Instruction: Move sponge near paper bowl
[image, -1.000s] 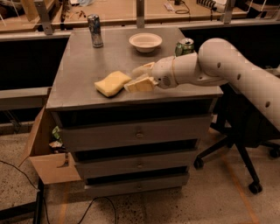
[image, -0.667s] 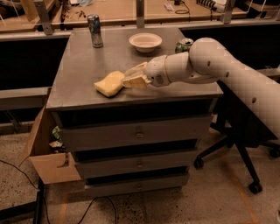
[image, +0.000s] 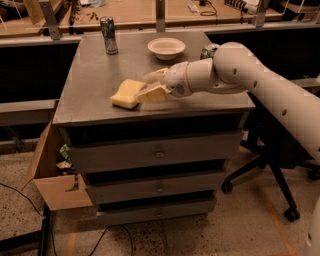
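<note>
The task is barely begun, by my reading: the sponge (image: 127, 93) lies flat on the desk (image: 90, 80) close to the front edge, a little left of its middle, while the paper bowl (image: 154, 48) sits well apart from it near the back edge, roughly at the centre. The gripper (image: 146, 85) has its arm reaching in from the right edge and is low over the desk at the sponge's right end, with its two cream fingers (image: 154, 94) spread apart and the sponge's near corner just between them. Whether either finger already touches the foam I cannot make out, since the colours run together there, but the jaws have not closed on it. What is left, then, is nearly everything: close on the sponge, lift or slide it toward the back edge, and set it down beside the bowl. The bowl looks empty. A silver can (image: 108, 35) stands upright toward the back left corner, and a green can (image: 208, 50) peeks out behind the arm by the back right corner. Beside the desk's left edge an open cardboard box (image: 55, 192) on the floor holds some crumpled scraps.
</note>
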